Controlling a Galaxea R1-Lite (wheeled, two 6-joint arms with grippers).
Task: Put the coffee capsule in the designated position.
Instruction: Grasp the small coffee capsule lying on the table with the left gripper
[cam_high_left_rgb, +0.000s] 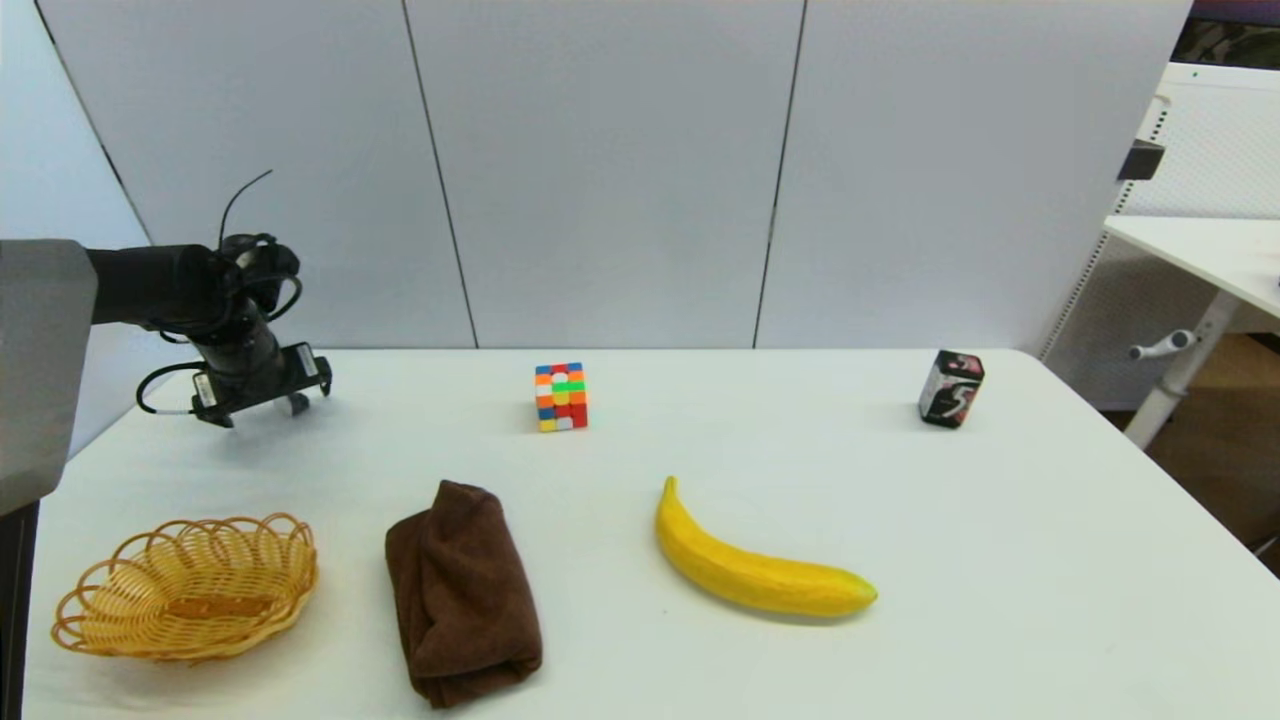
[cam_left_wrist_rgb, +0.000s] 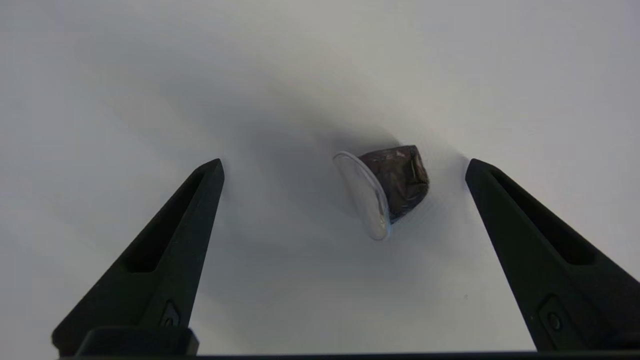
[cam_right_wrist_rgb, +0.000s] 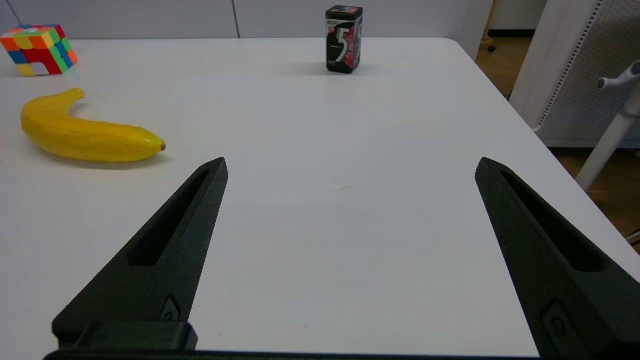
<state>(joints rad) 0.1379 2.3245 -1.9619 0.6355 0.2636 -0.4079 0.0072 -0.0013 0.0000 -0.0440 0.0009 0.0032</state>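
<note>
Coffee capsule (cam_left_wrist_rgb: 387, 192) lay tipped on its side on the white table (cam_high_left_rgb: 1000, 560) at the far left corner, its silvery flat face turned sideways, between the spread fingers of the left gripper (cam_left_wrist_rgb: 344, 167) and touching neither. That gripper hung just above the table, wide open and holding nothing. The right gripper (cam_right_wrist_rgb: 351, 166) was likewise wide open and empty over the near right part of the table, with the banana (cam_right_wrist_rgb: 85, 134) and black box (cam_right_wrist_rgb: 343, 39) beyond it.
</note>
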